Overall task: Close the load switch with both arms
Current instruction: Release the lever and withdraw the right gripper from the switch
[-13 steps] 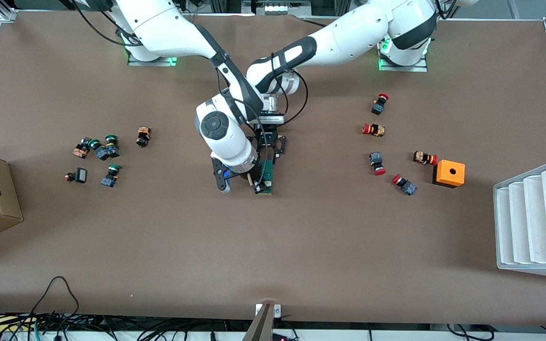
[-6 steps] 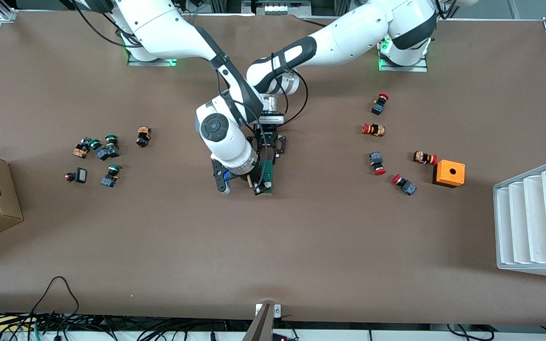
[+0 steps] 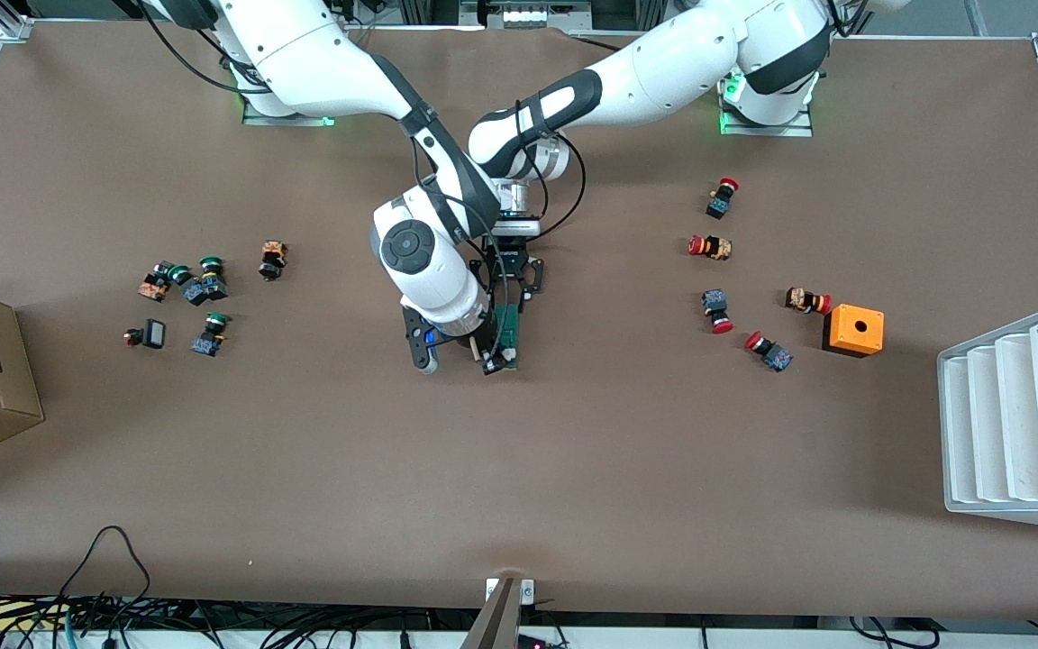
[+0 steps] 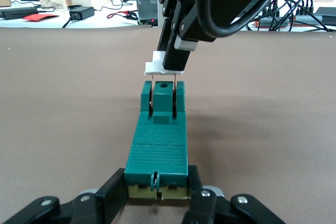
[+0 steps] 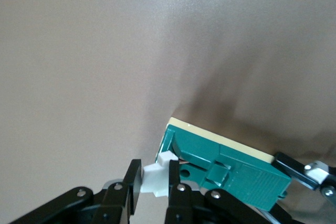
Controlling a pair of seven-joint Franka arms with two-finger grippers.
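The load switch point(image 3: 507, 334) lies mid-table point(image 3: 573, 451). The right gripper point(image 3: 488, 359) has its jaws clamped on the switch's white tab point(image 4: 157, 65), at the end nearer the front camera; the left gripper point(image 4: 157, 195) has its jaws clamped on its farther end.

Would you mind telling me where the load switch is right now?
The load switch lies mid-table in the front view, between both grippers: the left gripper clamps one end, and the right gripper pinches its white tab at the end nearer the camera.
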